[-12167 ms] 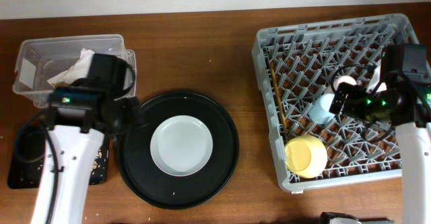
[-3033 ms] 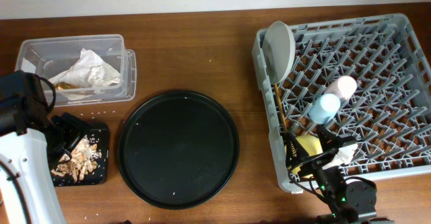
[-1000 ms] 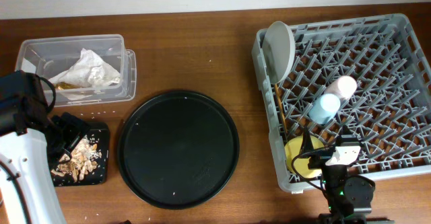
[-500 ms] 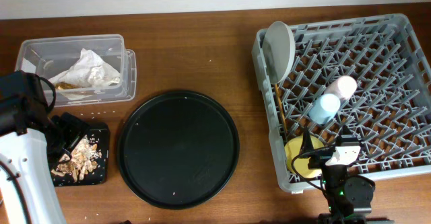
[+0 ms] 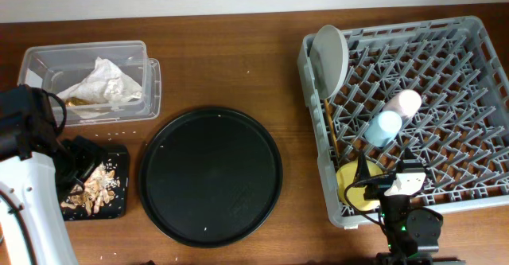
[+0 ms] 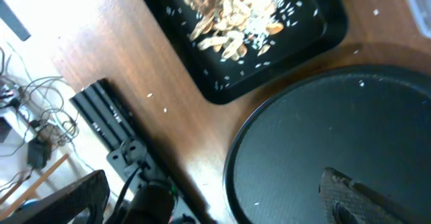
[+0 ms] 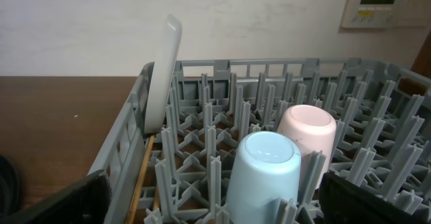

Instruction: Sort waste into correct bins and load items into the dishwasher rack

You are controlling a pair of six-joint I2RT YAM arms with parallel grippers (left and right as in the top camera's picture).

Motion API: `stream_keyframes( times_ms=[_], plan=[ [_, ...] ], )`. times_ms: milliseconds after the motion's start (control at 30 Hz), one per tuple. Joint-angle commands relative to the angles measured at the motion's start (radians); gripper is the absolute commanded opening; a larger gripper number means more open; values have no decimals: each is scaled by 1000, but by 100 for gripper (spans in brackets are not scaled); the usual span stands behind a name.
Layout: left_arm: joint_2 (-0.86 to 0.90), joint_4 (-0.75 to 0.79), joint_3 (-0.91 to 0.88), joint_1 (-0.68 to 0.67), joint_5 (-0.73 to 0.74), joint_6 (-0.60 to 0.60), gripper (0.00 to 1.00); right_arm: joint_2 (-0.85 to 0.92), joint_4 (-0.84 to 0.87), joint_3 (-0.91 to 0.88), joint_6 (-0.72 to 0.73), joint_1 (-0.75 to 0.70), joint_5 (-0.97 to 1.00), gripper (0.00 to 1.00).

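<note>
The grey rack [image 5: 477,26] holds the upright plate [image 5: 330,58], chopsticks [image 5: 328,130], pink cup [image 5: 406,102], light-blue cup [image 5: 382,127] and yellow bowl [image 5: 350,185]. The clear box [image 5: 36,58] holds the white napkin [image 5: 99,80] and brown wrapper [image 5: 73,100]. Food scraps [image 5: 91,185] lie in the shallow black tray [image 5: 119,205]. My left gripper [image 6: 209,204] is open and empty above the table between that tray [image 6: 316,32] and the front edge. My right gripper [image 7: 215,207] is open and empty at the rack's front side, facing the blue cup [image 7: 266,170] and pink cup [image 7: 306,126].
A large round black tray [image 5: 211,177] lies bare in the middle of the table between the bins and the rack. Its rim shows in the left wrist view [image 6: 323,130]. Stray crumbs dot the wood near the shallow tray. A black stand and cables sit beyond the table's front edge.
Since the oldest frame the plate has gone from the round tray to the rack, scraps have come into view in the shallow tray, and both arms have drawn back. Nothing has moved in the last second.
</note>
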Motion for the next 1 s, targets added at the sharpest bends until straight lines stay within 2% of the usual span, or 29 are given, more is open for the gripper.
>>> stream_keyframes(
  times_ms=[0, 167, 400, 500, 600, 667, 967],
  plan=[
    [-18, -5, -31, -15, -10, -10, 99, -10, -3, -8, 8, -6, 9, 99],
    [-80, 200, -191, -110, -5, -10, 99, -10, -3, -8, 8, -6, 9, 99],
    [-261, 644, -550, -308, 76, 64, 99, -10, -3, -8, 8, -6, 9, 99],
    [-343, 813, -687, -372, 75, 140, 99, -10, -3, -8, 8, -6, 9, 99],
    [-510, 1094, -914, -401, 55, 174, 99, -10, -3, -8, 8, -6, 9, 99],
    [-568, 1147, -980, -401, 24, 173, 99, -10, -3, -8, 8, -6, 9, 99],
    [-753, 1138, -1113, -401, 6, 172, 99, -10, -3, -8, 8, -6, 9, 99]
  ],
)
